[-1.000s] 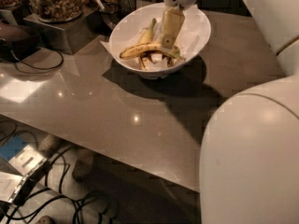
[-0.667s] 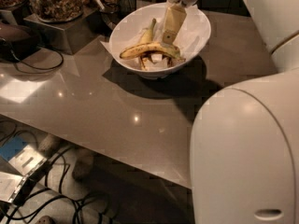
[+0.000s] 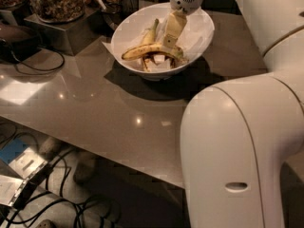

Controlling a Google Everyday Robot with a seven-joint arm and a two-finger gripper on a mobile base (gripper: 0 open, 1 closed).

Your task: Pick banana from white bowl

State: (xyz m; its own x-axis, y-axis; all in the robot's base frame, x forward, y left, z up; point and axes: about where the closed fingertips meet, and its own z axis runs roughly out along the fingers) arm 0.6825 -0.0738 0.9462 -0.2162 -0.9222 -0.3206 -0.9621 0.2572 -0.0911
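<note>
camera view: the gripper point(image 3: 170, 43) hangs from the pale wrist at the top of the frame and reaches down toward the white bowl point(image 3: 122, 33), its tan tip above the banana point(image 3: 142, 52), near that fruit's right-hand half. whether it is spread or closed cannot be told from here, as the tip reads as 1 tan block.

the banana lies across the bottom of the bowl on the white paper lining, curved, with its left end pointing toward the near-left rim. a slimmer banana point(image 3: 152, 30) leans up the back wall just behind it, and something darker and brown-streaked lies under the banana's right half. the bowl stands on the grey table point(image 3: 95, 108), toward its far edge.

the step in hand looks like the approach: the tip is still coming down over the fruit, but the banana rests in the bowl and is not yet lifted. the next move calls for a firm hold on the curved banana alone, then a straight rise clear of the rim, without dragging the slimmer banana or the paper along.

the robot's large white arm point(image 3: 237, 151) fills the right foreground. a jar of brown bits point(image 3: 52, 1) sits on a metal box point(image 3: 66, 32) at the far left, and cables point(image 3: 71, 208) lie on the floor.

no brand, label or writing can be read anywhere.
</note>
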